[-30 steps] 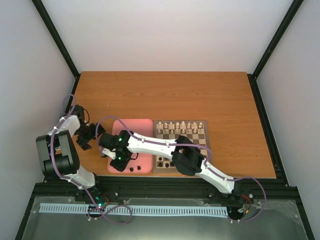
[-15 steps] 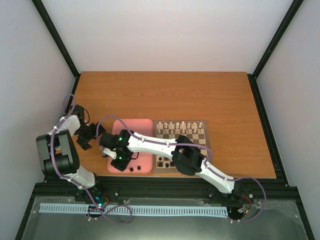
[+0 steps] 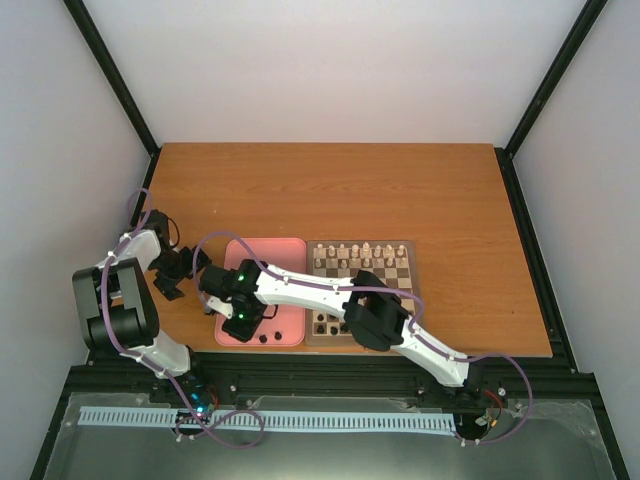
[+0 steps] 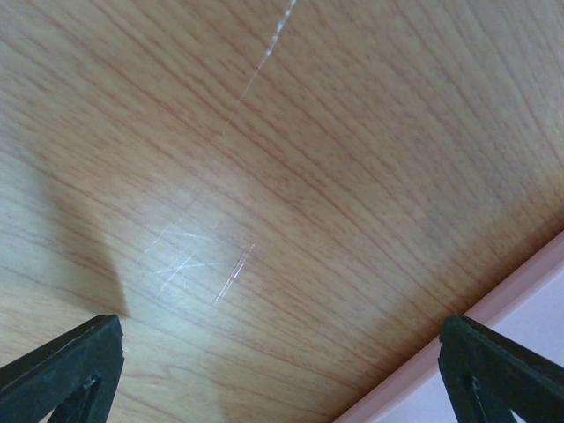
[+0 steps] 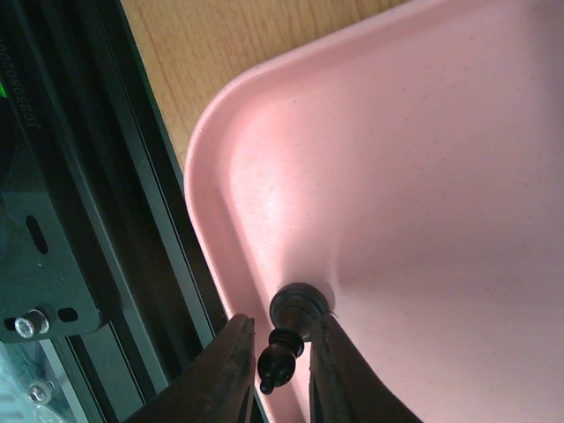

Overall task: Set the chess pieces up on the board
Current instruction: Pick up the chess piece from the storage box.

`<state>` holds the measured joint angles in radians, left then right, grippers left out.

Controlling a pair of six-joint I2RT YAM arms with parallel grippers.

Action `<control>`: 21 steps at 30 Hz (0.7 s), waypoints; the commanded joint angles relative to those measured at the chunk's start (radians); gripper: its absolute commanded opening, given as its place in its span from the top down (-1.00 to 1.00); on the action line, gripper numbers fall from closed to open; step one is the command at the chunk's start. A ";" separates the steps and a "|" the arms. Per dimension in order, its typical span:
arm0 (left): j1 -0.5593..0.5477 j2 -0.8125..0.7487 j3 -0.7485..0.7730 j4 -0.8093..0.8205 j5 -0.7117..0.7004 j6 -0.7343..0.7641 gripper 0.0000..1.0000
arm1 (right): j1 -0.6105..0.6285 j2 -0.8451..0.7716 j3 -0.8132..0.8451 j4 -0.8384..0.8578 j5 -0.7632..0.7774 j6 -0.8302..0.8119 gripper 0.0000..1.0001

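The board (image 3: pixel 412 262) lies right of the pink tray (image 3: pixel 270 250). Cream chess pieces (image 3: pixel 360 255) fill its far rows, and a few dark ones (image 3: pixel 325 325) stand in its near row, partly hidden by the right arm. My right gripper (image 3: pixel 243 322) hangs over the tray's near left corner. In the right wrist view it (image 5: pixel 282 324) is shut on a dark chess piece (image 5: pixel 298 304) that stands upright on the tray floor (image 5: pixel 423 176). My left gripper (image 4: pixel 282 352) is open over bare table beside the tray's rim (image 4: pixel 493 304), holding nothing.
Two loose dark pieces (image 3: pixel 272 337) lie at the tray's near edge. The black frame rail (image 5: pixel 79 220) runs close beside the tray's corner. The left arm (image 3: pixel 150 255) rests at the table's left edge.
The right gripper's fingers have drawn in around the dark piece in the tray. Both arms stay in the same place.
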<state>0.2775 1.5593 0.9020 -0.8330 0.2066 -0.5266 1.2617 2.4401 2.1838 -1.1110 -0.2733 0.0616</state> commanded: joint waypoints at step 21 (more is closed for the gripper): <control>-0.004 -0.026 0.002 0.006 -0.005 0.007 -0.99 | -0.164 -0.366 -0.265 0.047 0.289 0.128 0.94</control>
<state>0.2775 1.5570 0.9020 -0.8330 0.2062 -0.5266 1.1667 2.2719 2.0720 -1.0771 -0.0872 0.1204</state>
